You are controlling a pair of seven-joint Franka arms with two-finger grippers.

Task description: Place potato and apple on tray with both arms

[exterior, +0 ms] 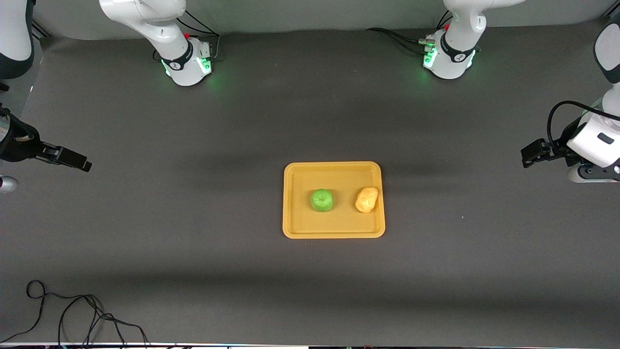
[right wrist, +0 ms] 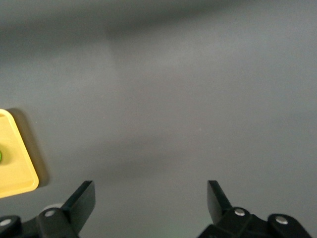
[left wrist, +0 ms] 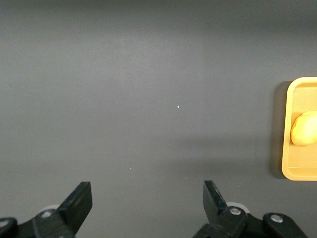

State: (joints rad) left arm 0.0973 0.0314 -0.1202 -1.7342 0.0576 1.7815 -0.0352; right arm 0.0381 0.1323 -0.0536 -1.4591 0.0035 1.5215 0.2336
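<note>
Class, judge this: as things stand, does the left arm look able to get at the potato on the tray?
Probably yes. The potato lies uncovered on the tray, toward the left arm's end. The left gripper is open; nothing lies between them.

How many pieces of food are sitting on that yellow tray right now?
2. The apple sits near the middle of the tray; the potato lies beside it, toward the left arm's end, close to the rim. They do not touch. Nothing seems hidden.
</note>
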